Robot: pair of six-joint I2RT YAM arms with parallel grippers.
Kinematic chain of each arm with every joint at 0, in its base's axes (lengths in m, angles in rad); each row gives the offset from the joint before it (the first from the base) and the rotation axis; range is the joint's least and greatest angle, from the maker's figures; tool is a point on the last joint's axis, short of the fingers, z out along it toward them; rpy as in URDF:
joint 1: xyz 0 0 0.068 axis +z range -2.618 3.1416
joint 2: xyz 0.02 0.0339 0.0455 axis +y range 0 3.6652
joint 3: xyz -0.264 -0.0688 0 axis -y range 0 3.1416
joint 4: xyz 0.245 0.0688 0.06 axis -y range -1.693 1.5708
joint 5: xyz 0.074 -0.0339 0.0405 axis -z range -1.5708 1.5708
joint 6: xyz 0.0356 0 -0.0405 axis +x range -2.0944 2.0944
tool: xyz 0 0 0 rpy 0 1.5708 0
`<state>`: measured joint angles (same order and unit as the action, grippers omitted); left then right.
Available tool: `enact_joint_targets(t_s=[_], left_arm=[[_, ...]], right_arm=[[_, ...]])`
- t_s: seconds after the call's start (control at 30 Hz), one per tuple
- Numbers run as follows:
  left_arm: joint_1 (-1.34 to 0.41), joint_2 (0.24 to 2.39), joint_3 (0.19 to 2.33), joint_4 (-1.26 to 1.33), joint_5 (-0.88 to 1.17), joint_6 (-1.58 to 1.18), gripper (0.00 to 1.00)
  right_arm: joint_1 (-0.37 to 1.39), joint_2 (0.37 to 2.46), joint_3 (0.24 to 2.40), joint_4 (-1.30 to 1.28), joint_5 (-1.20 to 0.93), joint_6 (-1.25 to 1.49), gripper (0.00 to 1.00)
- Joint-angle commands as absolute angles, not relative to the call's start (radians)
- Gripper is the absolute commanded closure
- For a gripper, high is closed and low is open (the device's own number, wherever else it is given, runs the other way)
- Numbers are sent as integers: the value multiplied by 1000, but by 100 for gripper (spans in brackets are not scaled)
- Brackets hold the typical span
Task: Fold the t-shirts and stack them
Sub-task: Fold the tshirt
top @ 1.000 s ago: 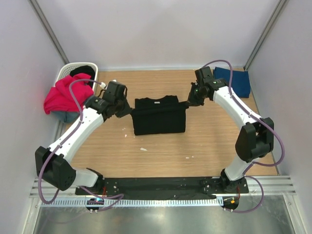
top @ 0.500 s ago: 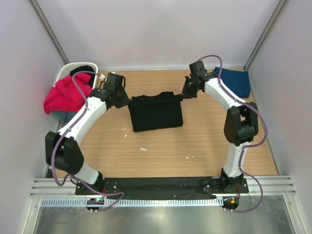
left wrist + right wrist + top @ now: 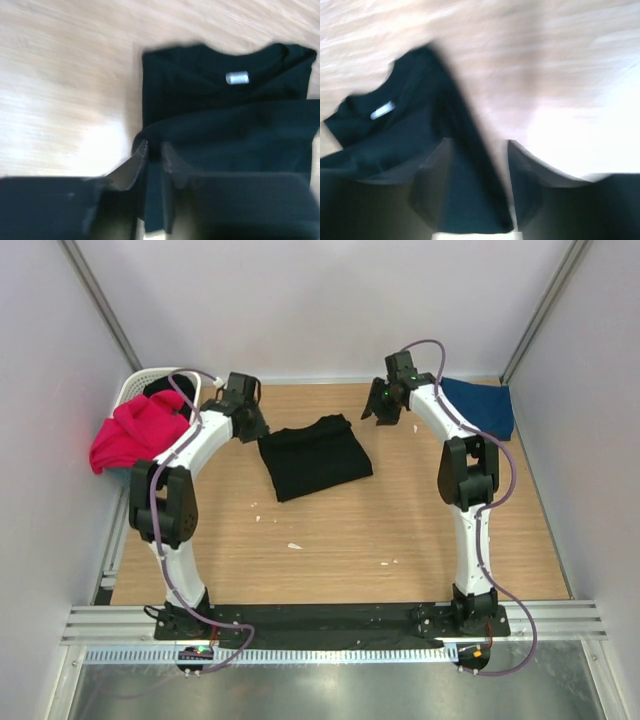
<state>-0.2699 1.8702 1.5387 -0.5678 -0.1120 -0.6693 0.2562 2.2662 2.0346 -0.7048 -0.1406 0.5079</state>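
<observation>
Black t-shirt (image 3: 315, 452) folded, lying skewed on worktop (image 3: 400, 520), far centre. Top view only: navy t-shirt (image 3: 480, 405) at far right, magenta t-shirt (image 3: 135, 430) draped over basket (image 3: 135, 385) at far left. Wrist views only: grey neck label (image 3: 237, 78). Left tool (image 3: 154, 147) at the shirt's left edge, fingers nearly together with a thin slit; can't tell if cloth is pinched. Right tool (image 3: 480, 145) has its fingers apart, hovering just off the shirt's right edge. Both wrist views blurred.
</observation>
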Motion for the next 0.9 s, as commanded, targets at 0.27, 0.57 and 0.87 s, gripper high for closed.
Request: enact_joint_targets(t_s=[0.27, 0.57, 0.87], left_arm=[[-176, 1948, 1865, -603, -43, -520, 18], [-236, 1752, 1459, -462, 91, -662, 17], [-227, 1816, 1391, -397, 32, -643, 27]], right_arm=[[181, 2240, 2227, -589, -241, 459, 20], [236, 2088, 1819, -431, -276, 398, 20], [287, 2138, 1772, -411, -247, 295, 23]])
